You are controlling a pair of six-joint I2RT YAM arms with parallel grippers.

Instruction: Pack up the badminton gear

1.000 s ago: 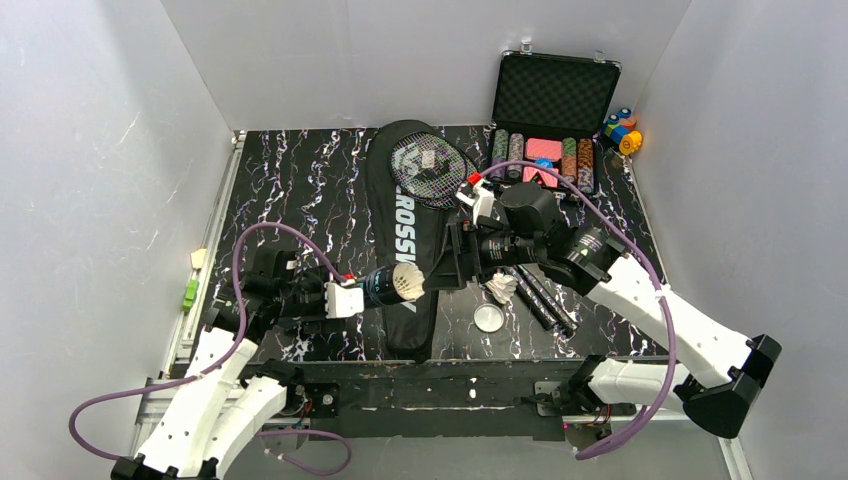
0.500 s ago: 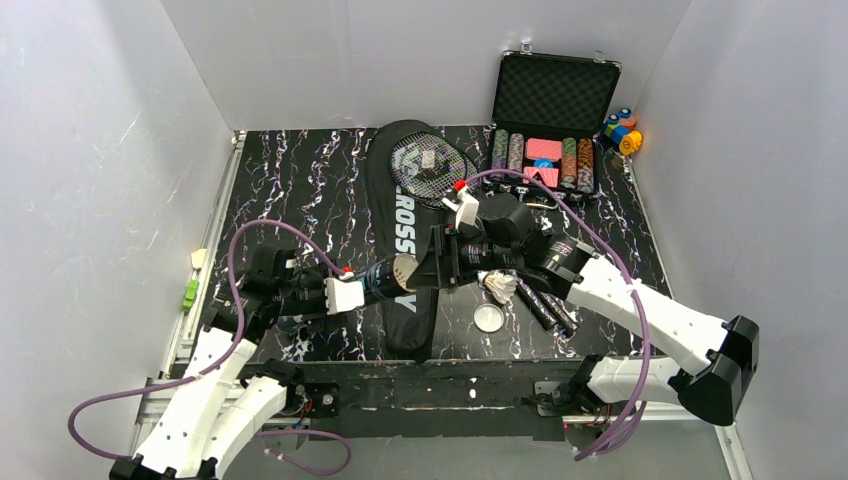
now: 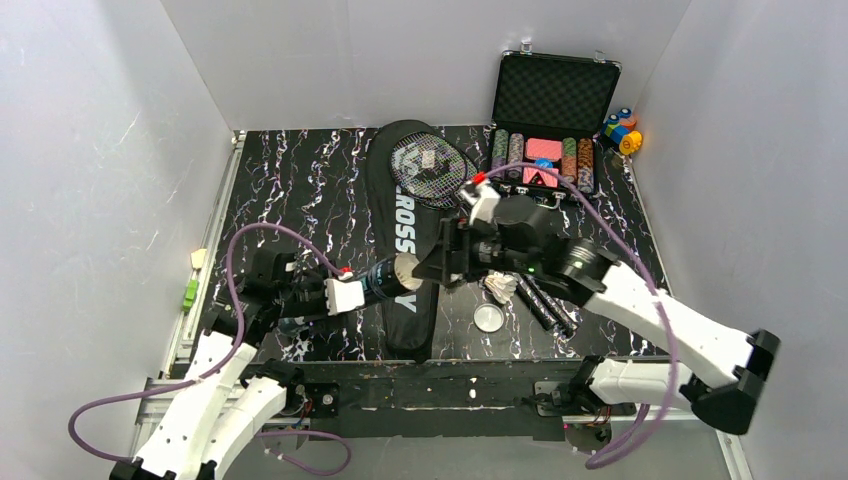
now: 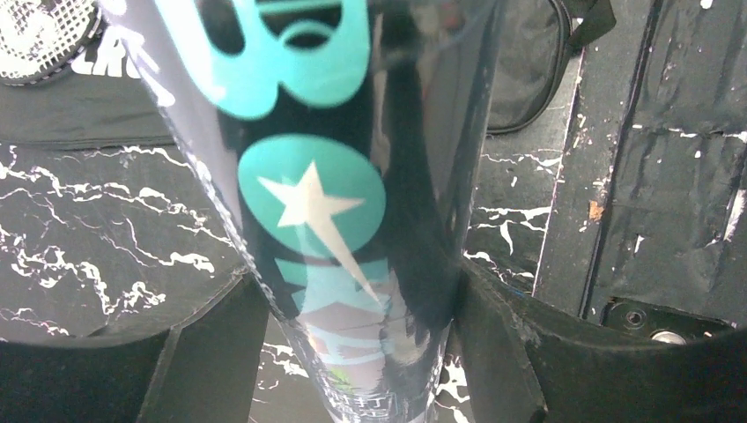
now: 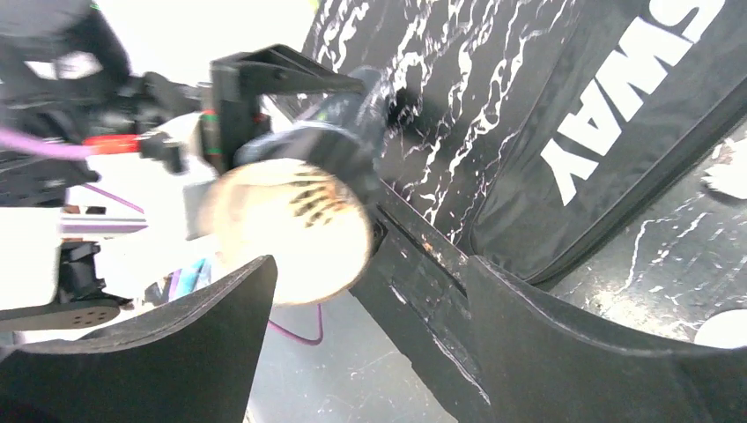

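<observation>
My left gripper is shut on the dark teal-lettered tube, holding it level above the bag; the tube fills the left wrist view between the fingers. The tube's open mouth faces my right gripper, which is open and empty just in front of it. The mouth shows pale filling. One white shuttlecock and the round lid lie on the table. A racquet head rests on the black CROSSWAY bag. Racquet handles lie under my right arm.
An open black case of poker chips stands at the back right, with small coloured blocks beside it. Small green and pale pieces sit on the left rail. White walls close three sides.
The shuttlecock that stuck out of the tube a second ago is now pushed inside. My right gripper moved left to the tube mouth, then drew back slightly. The left gripper kept hold.
</observation>
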